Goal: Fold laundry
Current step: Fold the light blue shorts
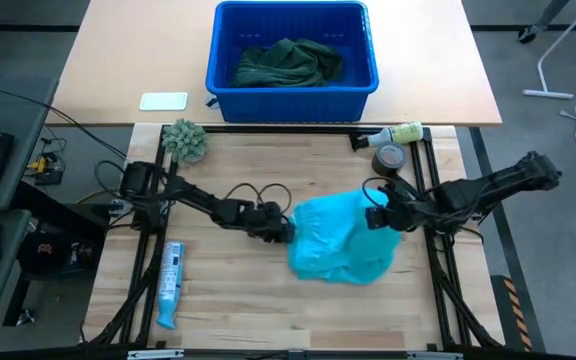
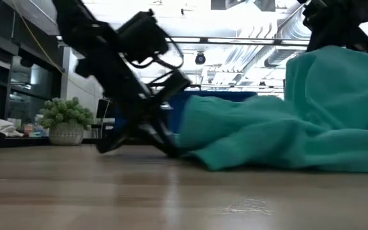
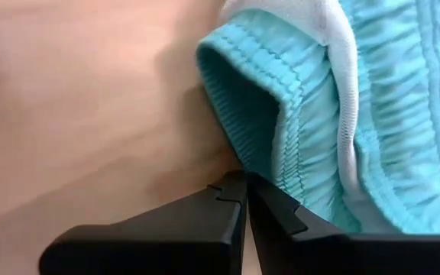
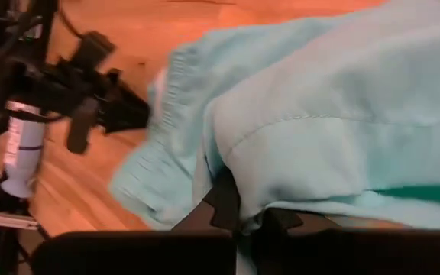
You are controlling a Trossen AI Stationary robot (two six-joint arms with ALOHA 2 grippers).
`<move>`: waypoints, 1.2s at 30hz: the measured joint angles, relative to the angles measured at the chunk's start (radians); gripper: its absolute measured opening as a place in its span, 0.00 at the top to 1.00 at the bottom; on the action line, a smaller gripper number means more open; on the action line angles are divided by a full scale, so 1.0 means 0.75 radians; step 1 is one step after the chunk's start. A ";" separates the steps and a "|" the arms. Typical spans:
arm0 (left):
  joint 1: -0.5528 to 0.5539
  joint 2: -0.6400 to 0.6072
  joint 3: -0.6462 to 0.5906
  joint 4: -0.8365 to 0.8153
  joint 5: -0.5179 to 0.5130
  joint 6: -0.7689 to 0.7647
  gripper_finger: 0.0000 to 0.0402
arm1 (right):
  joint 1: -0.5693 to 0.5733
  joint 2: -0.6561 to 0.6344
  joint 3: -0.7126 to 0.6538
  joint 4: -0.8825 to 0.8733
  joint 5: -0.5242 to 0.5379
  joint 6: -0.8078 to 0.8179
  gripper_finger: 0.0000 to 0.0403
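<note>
A bright turquoise garment lies crumpled on the wooden table, right of the middle. Its ribbed elastic band faces the table's left. My left gripper is low at the garment's left edge, fingers shut, with their tips right against that band. My right gripper is shut on the garment's right part and stands above the table. The cloth rises there into a peak, and the rest spreads on the table. My left gripper slants down from the table's left, its shut fingertips against the band's folded edge. Whether any cloth is pinched between them I cannot tell. My right gripper pinches the garment's right part, slanting down from the table's right. The cloth drapes over the fingers and hides the place of contact. That part is lifted, and the garment's left part lies on the table.
A blue bin on the far table holds dark green garments. A grey-green potted plant sits at the far left. A bottle and a tape roll sit at the far right. A white-and-blue tube lies near left.
</note>
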 joint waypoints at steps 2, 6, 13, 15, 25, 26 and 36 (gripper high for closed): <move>0.001 0.049 0.069 0.001 0.044 0.045 1.00 | 0.000 0.025 0.000 0.051 0.000 -0.012 1.00; 0.011 0.126 0.197 0.011 0.106 0.110 1.00 | 0.000 0.085 0.000 0.159 -0.001 -0.021 1.00; 0.012 0.180 0.308 0.000 0.141 0.194 1.00 | 0.004 0.199 0.000 0.318 -0.023 -0.021 1.00; 0.014 0.179 0.309 -0.007 0.142 0.197 1.00 | 0.004 0.221 0.001 0.329 -0.032 -0.021 1.00; 0.038 0.179 0.309 -0.030 0.169 0.193 1.00 | 0.004 0.228 0.001 0.339 -0.044 -0.021 1.00; 0.038 0.179 0.309 -0.032 0.169 0.195 1.00 | 0.004 0.228 0.001 0.343 -0.049 -0.021 1.00; 0.038 0.178 0.309 -0.039 0.171 0.217 1.00 | 0.021 0.228 0.000 0.393 -0.184 -0.134 0.93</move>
